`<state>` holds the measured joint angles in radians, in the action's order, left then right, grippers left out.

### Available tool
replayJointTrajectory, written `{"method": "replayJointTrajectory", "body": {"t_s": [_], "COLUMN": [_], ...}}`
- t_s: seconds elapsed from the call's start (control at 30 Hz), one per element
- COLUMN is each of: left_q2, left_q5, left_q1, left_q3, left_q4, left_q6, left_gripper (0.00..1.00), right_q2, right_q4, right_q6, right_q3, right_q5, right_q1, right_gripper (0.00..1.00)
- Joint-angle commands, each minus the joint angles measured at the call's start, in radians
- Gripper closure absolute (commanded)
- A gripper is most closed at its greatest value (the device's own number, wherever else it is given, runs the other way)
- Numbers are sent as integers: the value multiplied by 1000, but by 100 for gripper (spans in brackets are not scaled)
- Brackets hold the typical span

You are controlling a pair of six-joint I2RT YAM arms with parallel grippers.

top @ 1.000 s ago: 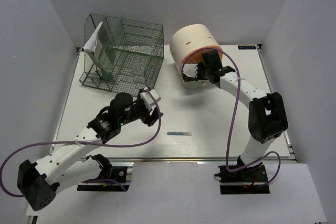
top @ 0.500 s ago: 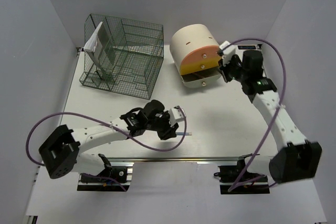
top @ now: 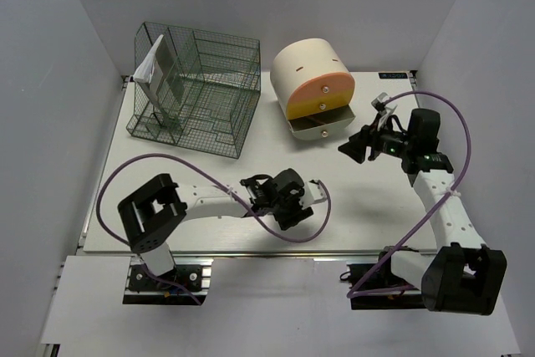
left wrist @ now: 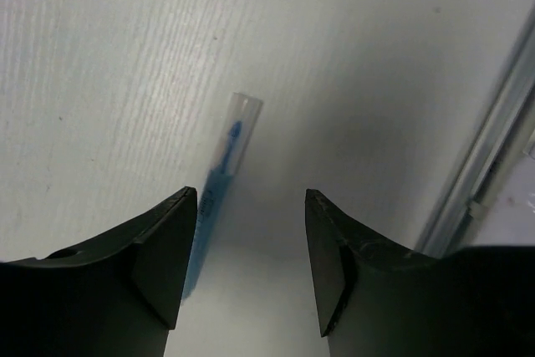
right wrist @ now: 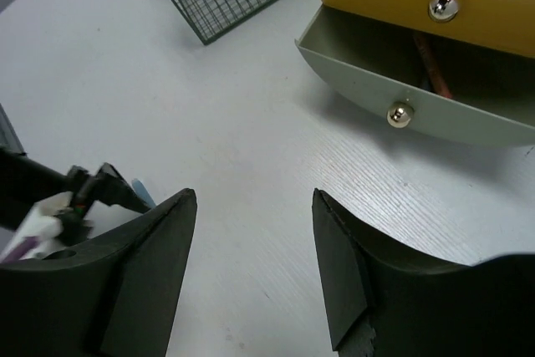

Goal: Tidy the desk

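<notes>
The white desk [top: 376,215] holds a blue pen with a clear cap [left wrist: 222,175]. My left gripper [top: 290,211] hangs open low over the desk's front middle. In the left wrist view the gripper [left wrist: 251,198] has the pen just inside its left finger [left wrist: 163,265], partly hidden by it. The pen is hidden under the gripper in the top view. My right gripper [top: 354,147] is open and empty, in front of and right of the open bottom drawer [top: 320,128]. In the right wrist view this gripper [right wrist: 255,198] is above bare desk.
The cream drawer unit with an orange front [top: 311,79] stands at the back middle; its open drawer [right wrist: 401,85] holds a reddish item [right wrist: 430,68]. A dark green wire rack [top: 194,89] stands back left. The silver rail [left wrist: 493,135] runs along the front edge.
My left gripper has swung right and down over the pen. My right gripper has pulled back from the drawer front toward the near right; the drawer stays open.
</notes>
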<state>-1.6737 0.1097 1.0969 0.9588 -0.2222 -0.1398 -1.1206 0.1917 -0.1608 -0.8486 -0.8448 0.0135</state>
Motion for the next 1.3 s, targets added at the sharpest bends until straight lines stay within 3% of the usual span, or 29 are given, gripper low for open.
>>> {"method": "replayJointTrajectory", "body": {"t_s": [0.0, 0.17, 0.3, 0.33, 0.53, 0.77, 0.87, 0.9, 1.27], "left_q2": [-44, -127, -159, -161, -166, -104, -95, -113, -340], "left_q5": [-70, -78, -48, -38, -28, -140, -160, -171, -67], "left_q1": [9, 9, 0, -11, -11, -29, -66, -77, -238], "left_q3": [67, 101, 127, 129, 115, 174, 282, 316, 820], "left_q4": [-42, -48, -68, -74, -111, -100, -97, -106, -157], "left_q6": [-18, -15, -20, -24, -34, -33, -72, -84, -205], "left_gripper": [35, 39, 47, 56, 84, 98, 100, 100, 100], "right_q2": [51, 99, 120, 123, 134, 165, 180, 183, 257], "right_q4": [-69, -89, -97, -101, -98, -104, -106, -106, -143], "right_q6": [27, 23, 33, 37, 41, 52, 61, 61, 61], "right_q3": [11, 46, 56, 60, 62, 63, 65, 63, 94], "right_q5": [-140, -191, -227, -241, -284, -260, -203, -186, -89], "right_q1": [34, 66, 95, 98, 140, 172, 183, 190, 203], "right_gripper": [36, 36, 36, 36, 36, 37, 73, 98, 100]}}
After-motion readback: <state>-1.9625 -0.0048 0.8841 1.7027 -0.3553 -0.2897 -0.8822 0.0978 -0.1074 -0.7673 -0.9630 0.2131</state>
